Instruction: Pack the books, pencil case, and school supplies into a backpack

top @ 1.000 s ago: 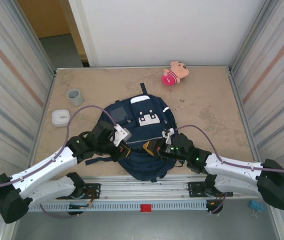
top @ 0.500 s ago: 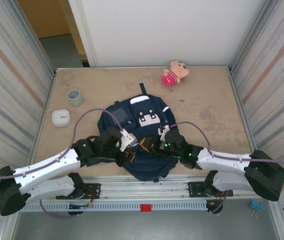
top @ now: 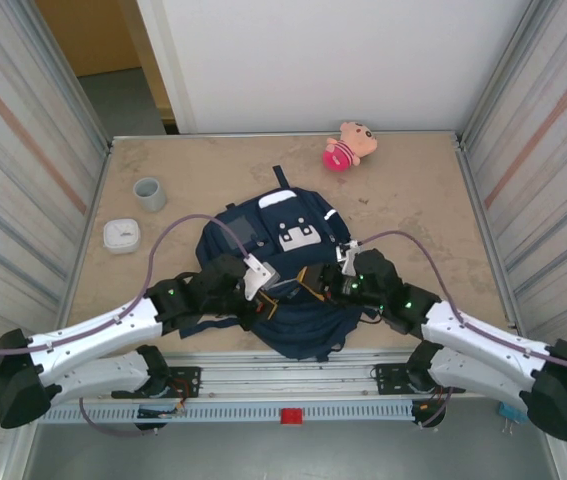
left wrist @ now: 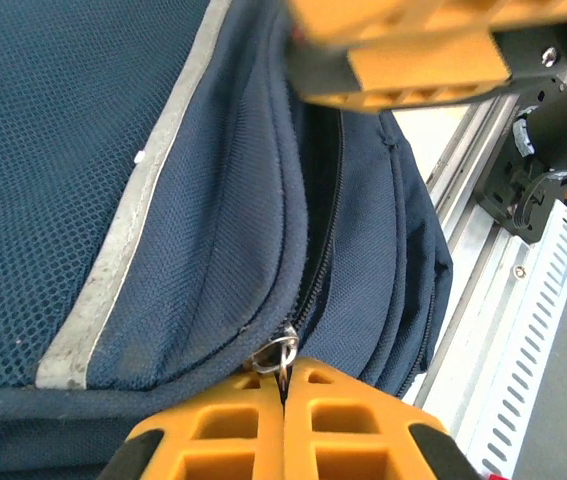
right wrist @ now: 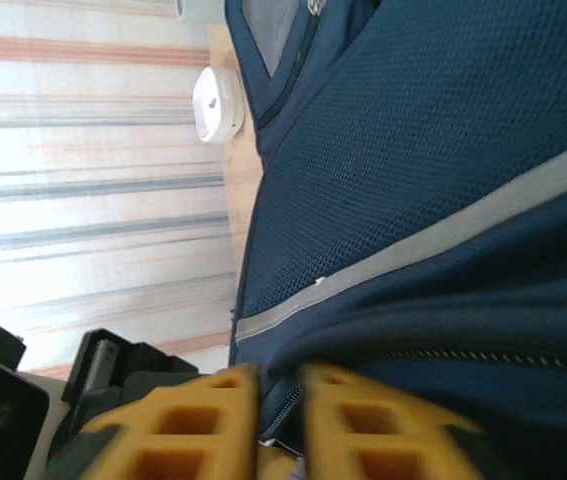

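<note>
Your left claw (left wrist: 283, 378) pinches the zipper ring (left wrist: 281, 351), bottom middle, while your right claw (right wrist: 279, 385) is opening, not holding the backpack (right wrist: 413, 150).

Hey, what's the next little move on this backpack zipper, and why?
Probably the left gripper should draw the zipper pull a little along its track: its jaws are shut on it, while the right gripper is partly open, not holding the backpack fabric.
</note>
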Robot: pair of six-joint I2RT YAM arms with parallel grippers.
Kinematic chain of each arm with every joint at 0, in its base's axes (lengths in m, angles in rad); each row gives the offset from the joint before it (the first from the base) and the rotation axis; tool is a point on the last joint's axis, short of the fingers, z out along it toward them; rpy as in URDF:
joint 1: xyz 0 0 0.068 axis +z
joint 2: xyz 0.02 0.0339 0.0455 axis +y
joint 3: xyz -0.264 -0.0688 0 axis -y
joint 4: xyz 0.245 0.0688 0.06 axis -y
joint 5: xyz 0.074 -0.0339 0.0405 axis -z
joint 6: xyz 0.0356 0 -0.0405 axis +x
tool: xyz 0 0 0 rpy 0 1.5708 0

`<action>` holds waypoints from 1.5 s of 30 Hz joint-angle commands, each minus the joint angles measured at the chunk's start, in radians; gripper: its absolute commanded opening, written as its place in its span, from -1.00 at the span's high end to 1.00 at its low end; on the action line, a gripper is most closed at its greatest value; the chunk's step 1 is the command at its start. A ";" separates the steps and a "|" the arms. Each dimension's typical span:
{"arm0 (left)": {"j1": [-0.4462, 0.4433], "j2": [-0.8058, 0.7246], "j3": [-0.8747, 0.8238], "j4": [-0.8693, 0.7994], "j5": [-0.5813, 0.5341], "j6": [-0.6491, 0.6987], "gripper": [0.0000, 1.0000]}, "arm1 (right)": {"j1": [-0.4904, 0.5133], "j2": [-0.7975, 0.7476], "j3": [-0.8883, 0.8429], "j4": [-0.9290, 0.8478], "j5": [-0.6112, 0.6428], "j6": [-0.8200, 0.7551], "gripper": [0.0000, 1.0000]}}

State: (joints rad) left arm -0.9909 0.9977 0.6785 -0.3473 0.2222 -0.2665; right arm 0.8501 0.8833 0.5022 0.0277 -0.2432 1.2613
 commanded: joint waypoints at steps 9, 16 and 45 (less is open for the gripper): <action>0.010 -0.008 0.008 0.064 -0.026 0.006 1.00 | -0.011 -0.225 0.101 -0.265 -0.078 -1.234 -0.17; 0.011 -0.010 0.000 0.077 -0.002 -0.002 1.00 | -0.074 -0.099 0.157 -0.259 -0.237 -1.640 -0.17; 0.017 0.006 -0.010 0.170 0.106 -0.053 1.00 | -0.001 0.329 0.150 0.043 -0.295 -1.759 1.00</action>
State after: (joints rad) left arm -0.9684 0.9905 0.6571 -0.3401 0.2497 -0.3008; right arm 0.8074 1.1885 0.6624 -0.0742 -0.5564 -0.5446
